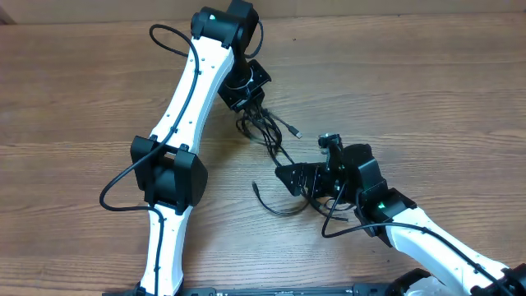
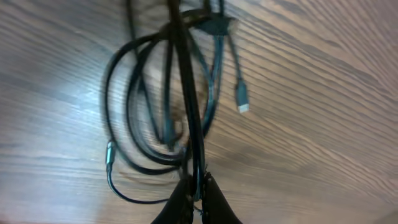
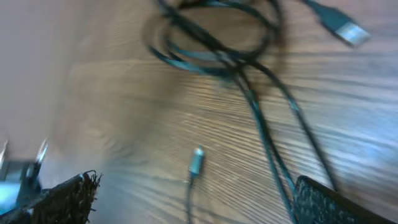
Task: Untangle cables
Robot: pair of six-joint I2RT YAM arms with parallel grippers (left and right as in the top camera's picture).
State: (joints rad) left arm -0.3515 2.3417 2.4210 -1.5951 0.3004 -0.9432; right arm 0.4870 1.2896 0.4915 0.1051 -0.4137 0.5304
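The cables are thin black cords in a tangle hanging from my left gripper over the wooden table, between my two grippers. My left gripper is shut on strands at the bundle's far end. In the left wrist view, the cables loop out from the closed left gripper, and a silver flat plug lies to the right. My right gripper stands open over the near strands. In the right wrist view, a small plug end lies between the fingers of the right gripper, and two strands run beside the right finger.
One loose cable loop curves on the table below the right gripper. A flat plug sticks out to the right of the bundle. The left arm crosses the table's left half, with its own thicker black wire alongside.
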